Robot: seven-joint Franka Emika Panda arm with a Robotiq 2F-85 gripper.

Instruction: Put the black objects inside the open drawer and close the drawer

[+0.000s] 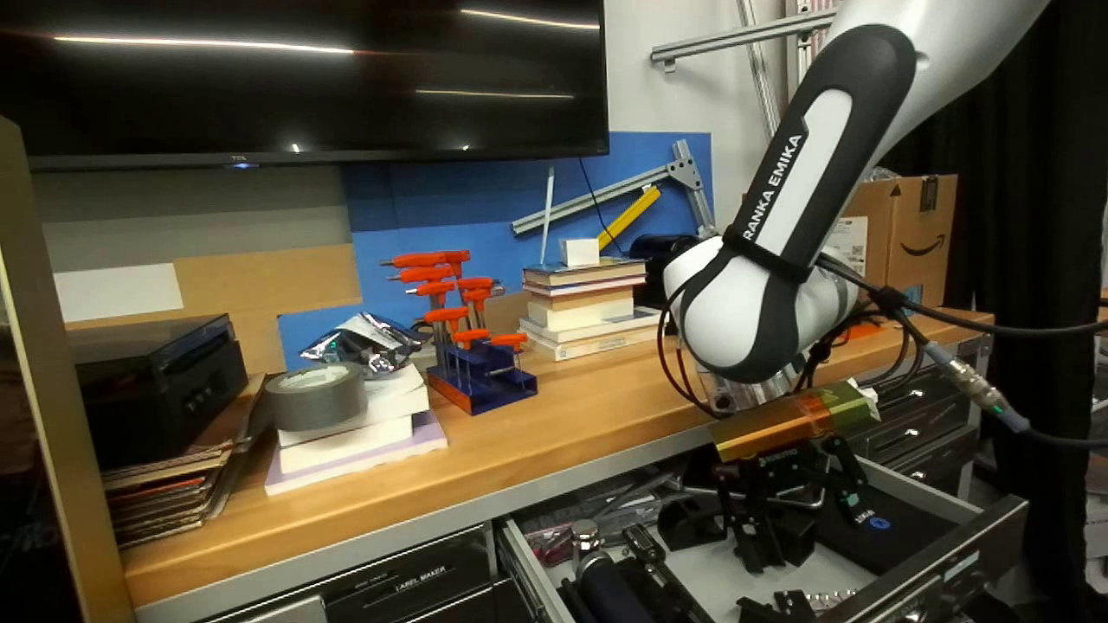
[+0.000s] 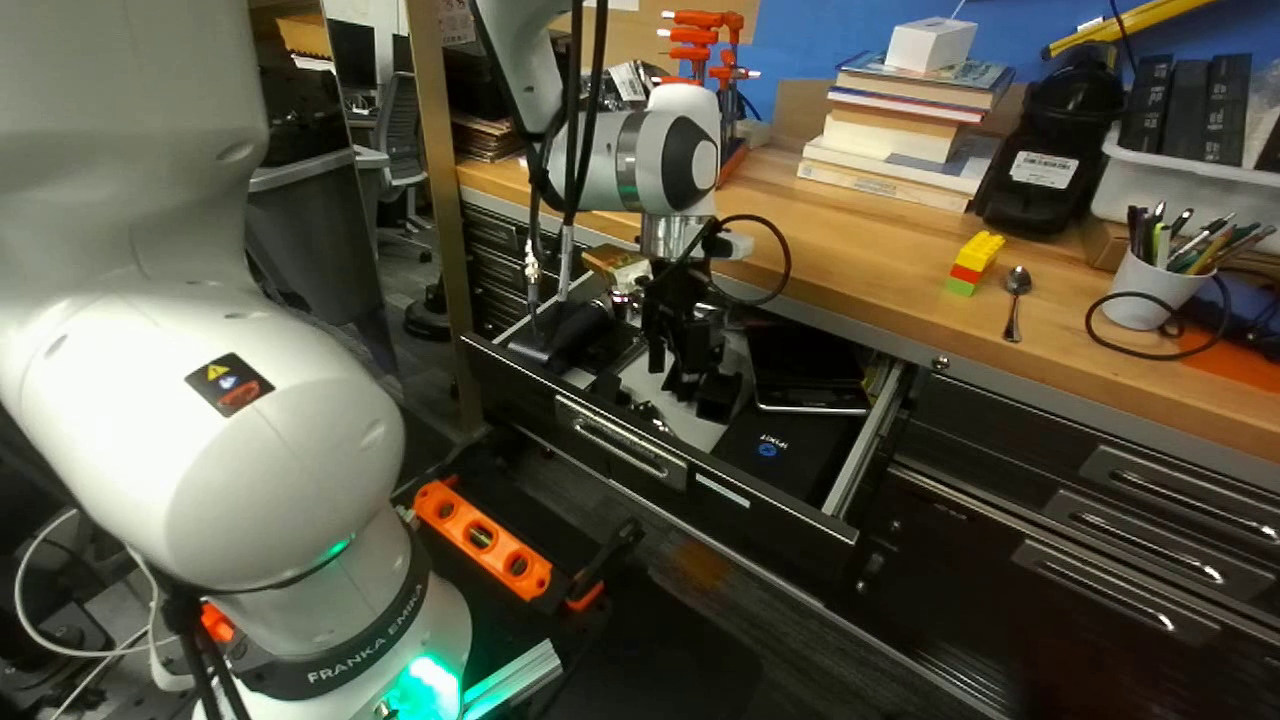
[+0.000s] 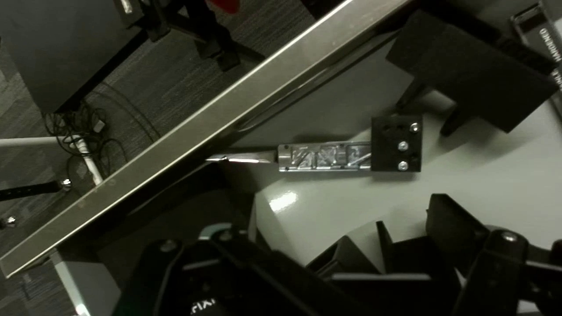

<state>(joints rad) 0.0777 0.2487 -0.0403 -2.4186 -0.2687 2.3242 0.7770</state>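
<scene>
Several small black pieces (image 3: pixel 474 72) are inside the drawer (image 2: pixel 790 535), which stands pulled out; one has two legs, and another, a block (image 2: pixel 718 397), is below the gripper (image 2: pixel 683 350). The gripper is released, its fingers (image 3: pixel 491 267) spread apart, and it reaches down into the drawer; if it touches the block, I cannot tell. Beside the block, toward one side wall, lie a flat black case (image 2: pixel 800 465) and a dark plate (image 2: pixel 805 365) with silver edge. Near the opposite wall, a dark cylinder (image 1: pixel 610 588) and a long black tool (image 1: pixel 653 554) are close together. A metal strip (image 3: pixel 325 156) with a black end points to the front wall; between this strip and the fingers, the pale bottom leaves open room. Above the back of the drawer runs the edge of the table (image 2: pixel 850 265). On it are a spoon (image 2: pixel 1014 305) and toy bricks (image 2: pixel 975 265); farther, a white cup (image 2: pixel 1160 280) holds pens (image 2: pixel 1190 240).
</scene>
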